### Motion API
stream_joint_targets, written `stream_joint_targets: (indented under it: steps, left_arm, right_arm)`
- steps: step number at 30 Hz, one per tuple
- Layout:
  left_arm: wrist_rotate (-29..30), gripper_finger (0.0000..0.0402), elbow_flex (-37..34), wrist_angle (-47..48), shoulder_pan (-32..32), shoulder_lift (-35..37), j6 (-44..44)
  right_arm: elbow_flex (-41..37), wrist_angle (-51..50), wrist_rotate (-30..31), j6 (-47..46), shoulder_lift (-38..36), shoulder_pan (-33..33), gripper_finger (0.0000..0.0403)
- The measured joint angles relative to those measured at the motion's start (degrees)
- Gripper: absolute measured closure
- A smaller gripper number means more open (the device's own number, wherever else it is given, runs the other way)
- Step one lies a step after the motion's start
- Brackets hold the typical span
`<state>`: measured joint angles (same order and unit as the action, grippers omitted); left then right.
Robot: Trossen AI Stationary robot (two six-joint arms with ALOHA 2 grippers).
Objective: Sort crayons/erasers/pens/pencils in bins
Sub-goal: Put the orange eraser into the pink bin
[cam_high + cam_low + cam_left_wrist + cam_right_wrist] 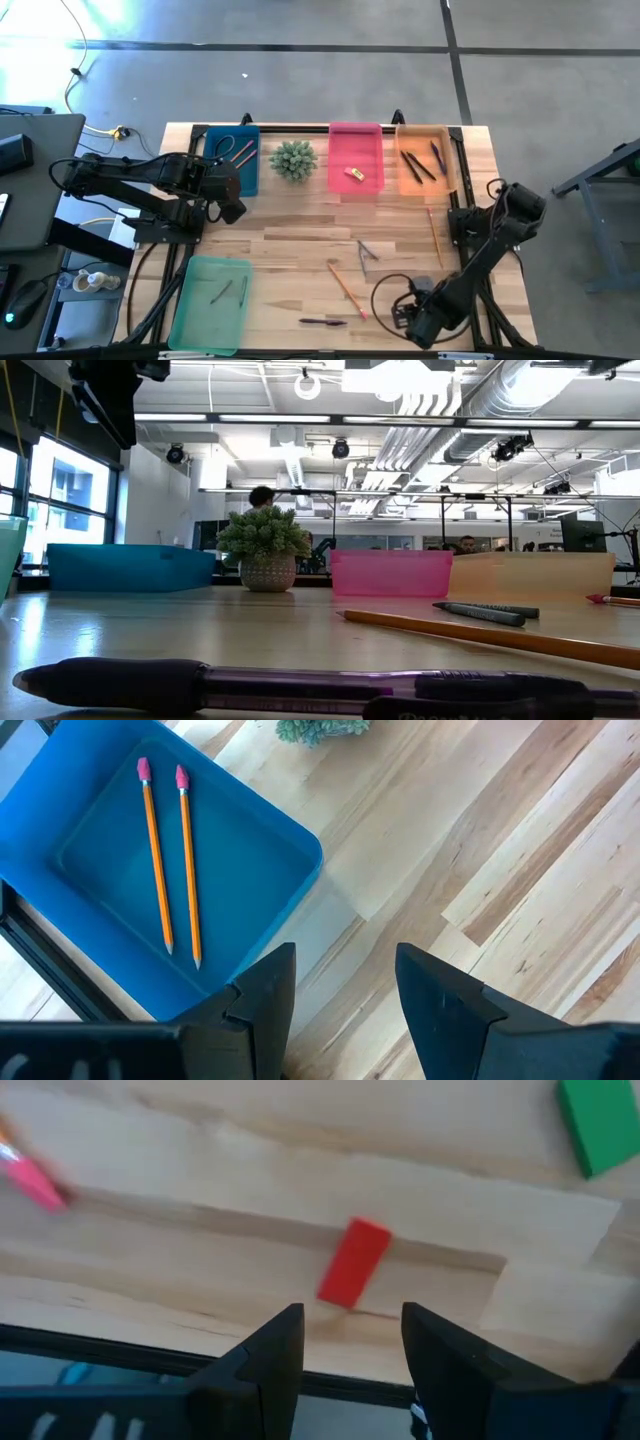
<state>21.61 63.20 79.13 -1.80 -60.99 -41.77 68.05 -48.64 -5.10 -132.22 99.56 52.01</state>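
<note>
A light wooden table (pixel 290 250) filled the middle of the high view. Along its upper edge sat a blue bin (pixel 236 158), a spiky plant (pixel 293 160), a pink bin (pixel 355 160) and an orange bin (pixel 427 160). A green bin (pixel 210 303) lay lower left. Loose pencils (pixel 345 288) and a dark pen (pixel 322 322) lay lower centre.

floor (pixel 300 80): grey concrete, dark seams | ceiling ducts (pixel 440 405): white, exposed | windows (pixel 60 500): bright daylight, left
</note>
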Motion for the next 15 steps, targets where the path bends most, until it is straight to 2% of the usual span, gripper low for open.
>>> stream_joint_targets:
  steps: [15]
  left_arm:
    - [0.0, 0.0238, 0.0, 0.0, 0.0, 0.0, -0.2]
  right_arm:
    - [0.0, 2.4, 0.3, -0.4, 5.6, 0.5, 0.0241]
